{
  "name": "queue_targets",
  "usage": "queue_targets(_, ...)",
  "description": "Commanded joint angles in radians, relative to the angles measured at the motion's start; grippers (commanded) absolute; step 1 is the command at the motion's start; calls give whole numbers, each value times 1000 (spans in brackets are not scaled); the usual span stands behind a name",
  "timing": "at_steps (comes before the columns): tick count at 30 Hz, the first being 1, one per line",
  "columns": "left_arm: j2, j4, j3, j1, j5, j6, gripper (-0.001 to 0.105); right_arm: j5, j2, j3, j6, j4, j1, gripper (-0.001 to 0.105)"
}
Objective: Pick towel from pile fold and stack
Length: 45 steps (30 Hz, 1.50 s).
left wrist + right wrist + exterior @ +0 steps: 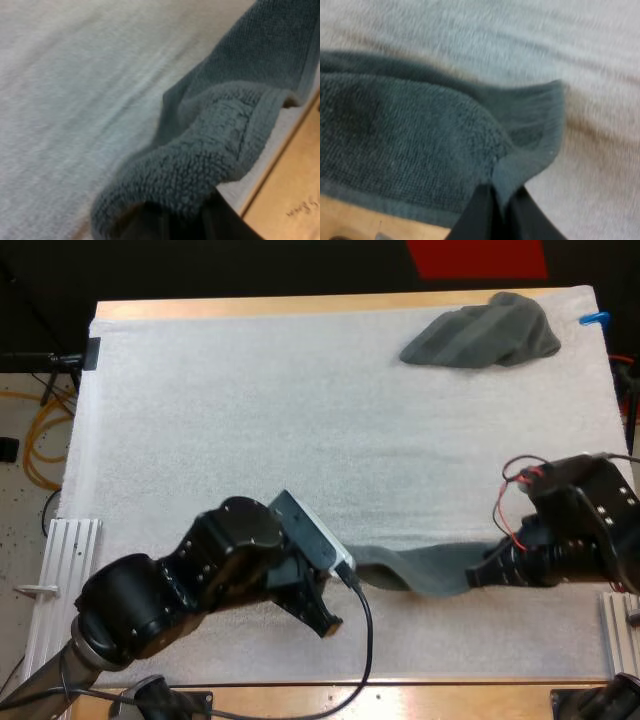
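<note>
1. The left fingers (pixel 225 222) are clenching one corner of a dark grey-green towel (pixel 225 150), and its thick hem is bunching over their tips.
2. The right fingers (pixel 475 215) are pinching the opposite corner, with the hem folding up between them.
3. The towel is hanging between the two arms as a sagging band, high over the near part of the white mat (pixel 250 420).
4. A second towel (pixel 485 332) is lying crumpled at the mat's far right corner, well apart from the arms.
5. The wooden counter (pixel 300 306) is showing as a rim around the mat.
6. The towel appears to be in the middle of being spread for folding. To do this well, both arms should be drawing apart evenly until the sag goes, with the corners level. They should then be laying the cloth flat and square on the mat before any fold. An uneven pull is likely to slip a corner free.
</note>
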Motion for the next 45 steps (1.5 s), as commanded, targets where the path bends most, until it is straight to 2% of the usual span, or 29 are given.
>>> queue_targets(1,-5,0,-5,-24,0,-27,0,-10,-16,-3,21,25,13,0)
queue_targets(4,-5,2,-5,-83,-19,-61,0,-10,-43,-5,73,35,61,0)
queue_targets(7,-5,24,-5,-131,-80,-102,0,-10,-57,-5,128,35,117,0)
queue_targets(12,-3,37,49,-131,-151,-138,0,28,-25,-5,156,35,171,0)
queue_targets(15,10,14,118,-108,-192,-123,0,118,32,-1,103,35,169,0)
queue_targets(17,25,-62,185,-60,-224,-93,0,252,100,-2,52,15,169,0)
queue_targets(19,40,-140,224,-1,-225,-59,0,301,149,1,2,-27,169,0)
queue_targets(24,120,-284,274,173,-177,37,0,313,282,34,-97,-254,86,0)
queue_targets(26,184,-345,282,261,-96,98,0,310,350,47,-112,-378,14,0)
queue_targets(28,223,-399,286,308,-41,137,0,292,395,47,-138,-452,-33,0)
queue_targets(30,271,-460,286,351,-25,167,0,280,442,47,-151,-529,-68,0)
queue_targets(32,326,-529,286,398,12,201,0,243,497,47,-151,-599,-113,0)
queue_targets(35,395,-585,286,455,59,208,0,177,563,47,-117,-657,-159,0)
queue_targets(39,477,-630,286,506,77,217,0,137,631,47,-73,-702,-203,0)
queue_targets(43,549,-676,286,544,129,319,0,47,693,47,-54,-768,-229,0)
queue_targets(45,577,-689,286,553,132,364,0,22,717,47,-43,-792,-234,0)
